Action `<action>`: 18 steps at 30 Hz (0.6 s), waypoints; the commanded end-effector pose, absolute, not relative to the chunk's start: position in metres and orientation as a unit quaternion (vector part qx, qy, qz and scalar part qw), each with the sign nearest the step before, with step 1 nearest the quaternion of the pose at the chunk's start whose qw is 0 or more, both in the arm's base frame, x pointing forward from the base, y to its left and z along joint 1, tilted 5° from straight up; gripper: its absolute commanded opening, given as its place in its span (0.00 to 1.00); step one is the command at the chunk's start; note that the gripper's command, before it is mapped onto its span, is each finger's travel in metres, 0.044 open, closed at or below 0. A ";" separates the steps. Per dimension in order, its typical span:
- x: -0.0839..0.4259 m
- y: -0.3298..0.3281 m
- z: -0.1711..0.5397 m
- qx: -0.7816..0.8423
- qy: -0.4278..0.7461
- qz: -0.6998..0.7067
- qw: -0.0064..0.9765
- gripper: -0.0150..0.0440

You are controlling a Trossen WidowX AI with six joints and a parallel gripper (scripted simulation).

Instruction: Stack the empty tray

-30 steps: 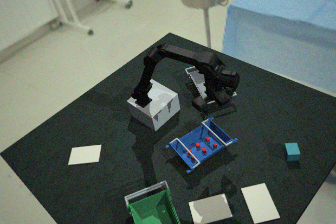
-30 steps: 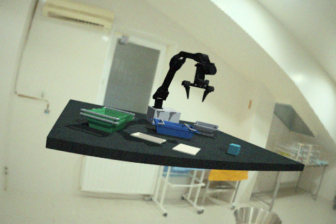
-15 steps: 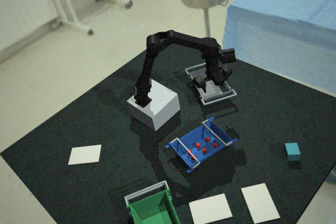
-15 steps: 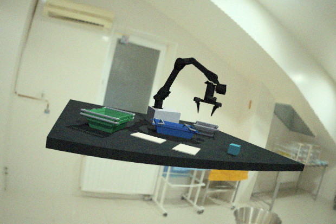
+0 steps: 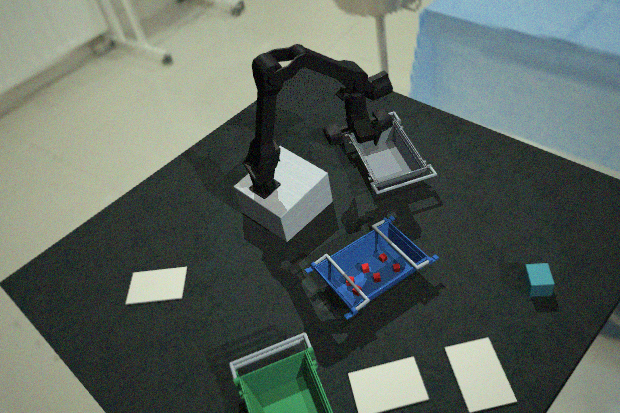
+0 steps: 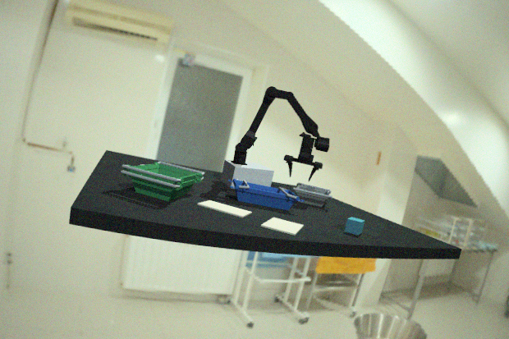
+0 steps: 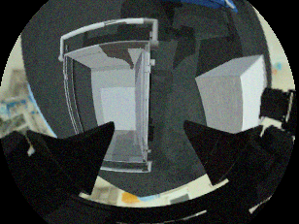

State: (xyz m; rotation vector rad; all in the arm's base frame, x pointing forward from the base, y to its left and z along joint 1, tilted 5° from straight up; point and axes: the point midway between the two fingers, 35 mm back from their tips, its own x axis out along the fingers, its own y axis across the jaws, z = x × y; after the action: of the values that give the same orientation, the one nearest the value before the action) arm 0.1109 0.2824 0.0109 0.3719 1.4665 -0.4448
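The loaded blue tray (image 5: 361, 251) (image 6: 265, 198) stands mid-table with several red blocks (image 5: 365, 267) inside. Its two white wire bars (image 5: 344, 278) (image 5: 398, 247) lie in across its top. The empty grey tray (image 5: 389, 161) (image 6: 312, 194) (image 7: 117, 106) lies on the table behind it, beside the arm's base. My gripper (image 5: 354, 139) (image 6: 301, 170) (image 7: 149, 124) is open and empty. It hangs well above the grey tray's end nearest the base, fingers pointing down, touching nothing.
The arm's white base block (image 5: 290, 195) (image 6: 249, 173) (image 7: 232, 94) stands left of the grey tray. A green tray (image 5: 280, 385) (image 6: 162, 180) sits at the front edge. Flat white sheets (image 5: 156, 284) (image 5: 388, 384) (image 5: 479, 373) and a teal cube (image 5: 539, 279) (image 6: 354, 226) lie around.
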 end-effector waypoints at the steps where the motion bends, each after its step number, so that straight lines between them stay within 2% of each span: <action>1: 0.108 0.283 0.009 0.176 0.659 -0.201 0.703 1.00; 18: 0.113 0.280 -0.066 0.175 0.659 -0.201 0.704 1.00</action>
State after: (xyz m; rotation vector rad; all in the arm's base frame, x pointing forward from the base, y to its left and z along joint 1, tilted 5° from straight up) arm 0.1127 0.2831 -0.0522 0.3940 1.4630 -0.4485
